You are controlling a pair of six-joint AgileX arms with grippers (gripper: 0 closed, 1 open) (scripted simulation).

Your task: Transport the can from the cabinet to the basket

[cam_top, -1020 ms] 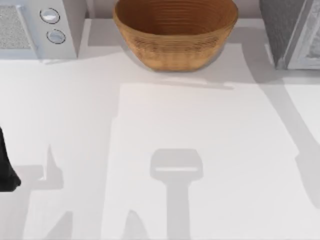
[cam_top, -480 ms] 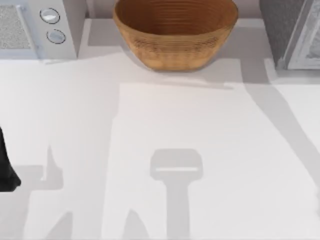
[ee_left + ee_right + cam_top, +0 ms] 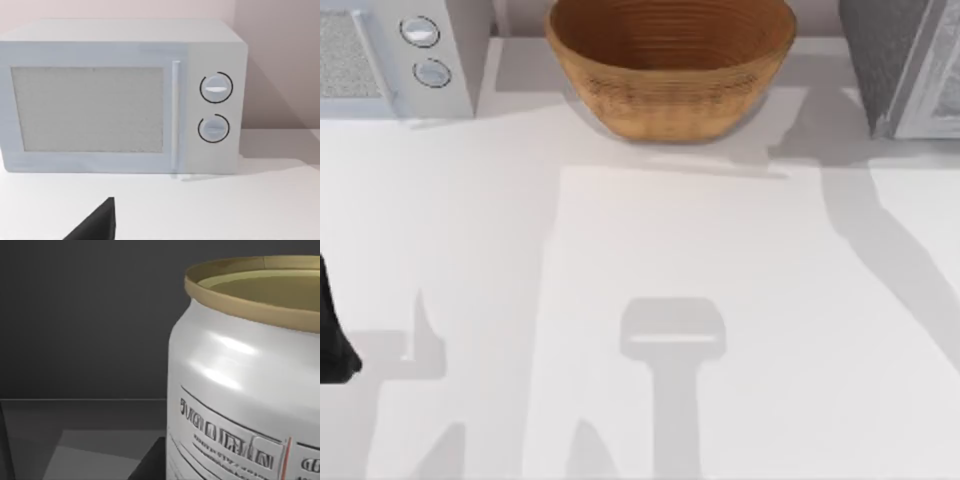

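Table: white top (image 3: 720,260), crossed by grey arm shadows; pale wall behind.
Basket: wicker bowl (image 3: 670,65) at the far edge, middle of the table, upright, ribbed inside bare.
Cabinet: dark speckled box (image 3: 895,60) at the far right corner, pale framed door panel on its right part; well apart from the basket.
Microwave: white, two round dials (image 3: 400,55), far left corner; seen front-on in the left wrist view (image 3: 120,97), door shut.
Can: white with red-and-grey print and dull gold rim (image 3: 250,380), upright, very close to the right wrist camera, against a dark grey wall and floor.
Left arm: dark part at the table's left edge (image 3: 332,330), low and parked; one dark fingertip (image 3: 97,225) points toward the microwave; whether the fingers are parted or closed cannot be told.
Right arm: wrist camera sits right at the can; a dark finger edge (image 3: 150,462) lies beside its base; grip state cannot be told.
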